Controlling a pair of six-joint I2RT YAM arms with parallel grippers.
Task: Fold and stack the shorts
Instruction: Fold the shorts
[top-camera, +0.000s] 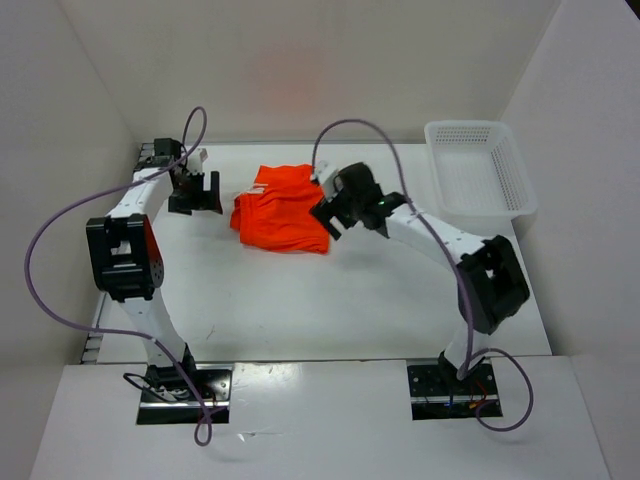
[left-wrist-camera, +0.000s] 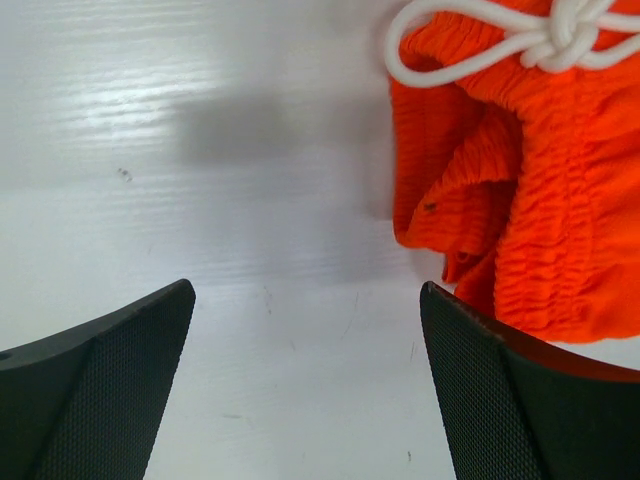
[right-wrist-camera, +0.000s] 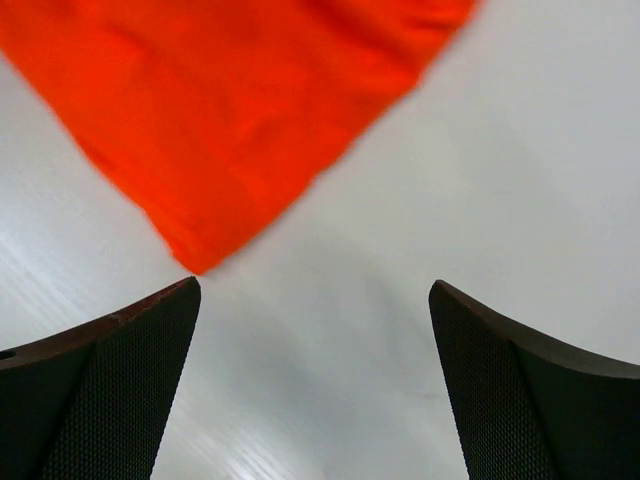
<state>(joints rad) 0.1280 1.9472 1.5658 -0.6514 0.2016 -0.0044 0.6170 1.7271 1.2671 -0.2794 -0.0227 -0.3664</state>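
Shorts (top-camera: 282, 210) bright orange-red, drawstring (left-wrist-camera: 560, 35) white; basket (top-camera: 478, 165) white, perforated; table (top-camera: 300, 300) white; cables (top-camera: 352, 122) purple.

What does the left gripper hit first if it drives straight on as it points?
Probably bare table: the open left gripper frames it dead ahead. The shorts sit off to one side, by one finger; depth unclear.
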